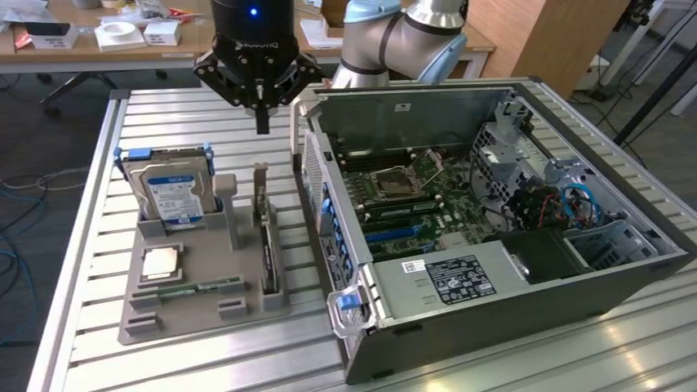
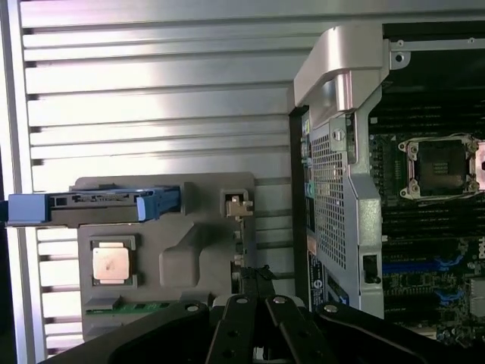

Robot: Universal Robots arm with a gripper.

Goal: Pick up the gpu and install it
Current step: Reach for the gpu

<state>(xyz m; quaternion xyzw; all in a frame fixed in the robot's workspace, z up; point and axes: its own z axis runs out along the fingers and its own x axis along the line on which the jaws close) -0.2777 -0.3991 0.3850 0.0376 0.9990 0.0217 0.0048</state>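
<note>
claw [image 1: 261, 124] shut tight, its fingers pressed together into one dark point aimed straight down, with nothing held between them. it hangs in the air over the slatted table [image 1: 175, 114], well above every part.

the gpu [image 1: 264, 237] is below the claw and a little nearer the exterior camera. it stands on its long edge in a slot of the grey holder tray [image 1: 196, 314], with its silver bracket at the end closest to the claw. from the wrist view it reads as a thin dark line running under the fingers, so the claw looks roughly lined up with the card's length.

judging the step as the approach for the pick, the fingers must part before any descent, since closed like this they would only strike the card's top edge. the jaws ought to straddle the thin card across its faces, near the middle of its length, so it lifts level out of the slot.

clearance is tight. the open computer case [image 1: 523, 294] sits to the exterior view's right of the claw, its top corner just beside the fingers. the hard drive [image 1: 172, 196] stands lower, to the exterior view's left. a straight vertical drop looks safest, and a firm but gentle squeeze suits a bare board.
</note>
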